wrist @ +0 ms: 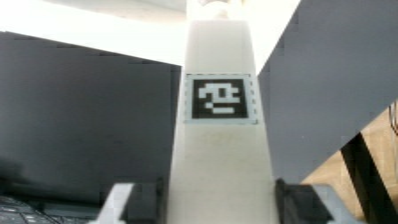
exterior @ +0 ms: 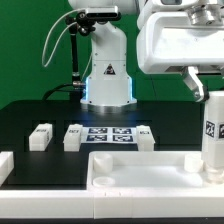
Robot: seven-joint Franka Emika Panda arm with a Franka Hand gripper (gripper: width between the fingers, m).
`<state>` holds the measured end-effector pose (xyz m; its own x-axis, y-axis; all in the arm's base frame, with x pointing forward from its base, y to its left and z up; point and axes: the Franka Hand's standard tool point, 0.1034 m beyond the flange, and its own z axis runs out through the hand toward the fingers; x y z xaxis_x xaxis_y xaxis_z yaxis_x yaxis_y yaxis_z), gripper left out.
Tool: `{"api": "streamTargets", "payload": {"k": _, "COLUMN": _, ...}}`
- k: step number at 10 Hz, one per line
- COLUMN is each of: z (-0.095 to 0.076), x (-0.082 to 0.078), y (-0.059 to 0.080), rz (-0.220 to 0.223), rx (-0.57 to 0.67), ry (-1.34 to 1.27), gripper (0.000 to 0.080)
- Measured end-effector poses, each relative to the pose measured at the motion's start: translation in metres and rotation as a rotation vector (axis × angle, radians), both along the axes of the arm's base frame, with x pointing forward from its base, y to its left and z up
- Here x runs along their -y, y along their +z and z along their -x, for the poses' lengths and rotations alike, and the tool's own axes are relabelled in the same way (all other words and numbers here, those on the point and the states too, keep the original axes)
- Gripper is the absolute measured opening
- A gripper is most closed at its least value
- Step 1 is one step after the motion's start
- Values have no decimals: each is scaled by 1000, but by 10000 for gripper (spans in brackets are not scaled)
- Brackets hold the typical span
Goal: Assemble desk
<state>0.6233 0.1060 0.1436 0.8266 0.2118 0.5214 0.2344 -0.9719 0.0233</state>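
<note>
The desk's wide white rimmed panel [exterior: 140, 172] lies at the front of the black table. My gripper [exterior: 209, 88] is shut on a white oblong leg [exterior: 213, 132] and holds it upright over the panel's corner on the exterior view's right. In the wrist view the leg [wrist: 221, 110] runs away from the camera with a black-and-white tag on its face, and my fingers [wrist: 139, 203] clamp both its sides. Two loose legs [exterior: 40, 137] [exterior: 73, 137] lie on the table at the exterior view's left. Another white part [exterior: 5, 166] lies at the left edge.
The marker board [exterior: 112, 135] lies flat behind the panel, in front of the arm's base [exterior: 108, 85]. A green wall stands behind. A wooden surface [wrist: 365, 170] shows at the table's edge in the wrist view.
</note>
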Motion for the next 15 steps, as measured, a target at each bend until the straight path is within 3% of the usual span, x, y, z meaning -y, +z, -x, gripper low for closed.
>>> {"api": "streamTargets", "payload": {"k": 3, "z": 1, "x": 0, "y": -2, "rz": 0, "rx": -4, "ry": 0, "gripper": 287}}
{"api": "streamTargets", "payload": {"k": 6, "z": 3, "x": -1, "y": -18, "rz": 1, "rx": -10, "ry": 1, "gripper": 287}}
{"api": "streamTargets", "payload": {"k": 12, "z": 1, "x": -2, "y": -18, "rz": -6, "rx": 13, "ry": -7, "gripper": 291}}
{"api": "streamTargets", "payload": {"k": 13, "z": 1, "x": -2, "y": -18, "rz": -6, "rx": 13, "ry": -7, "gripper": 515}}
{"api": "streamTargets", "payload": {"k": 14, "z": 1, "x": -2, "y": -18, "rz": -6, "rx": 13, "ry": -7, "gripper": 515}}
{"api": "streamTargets", "payload": {"k": 15, "z": 1, "x": -2, "y": -18, "rz": -6, "rx": 13, "ry": -7, "gripper": 621}}
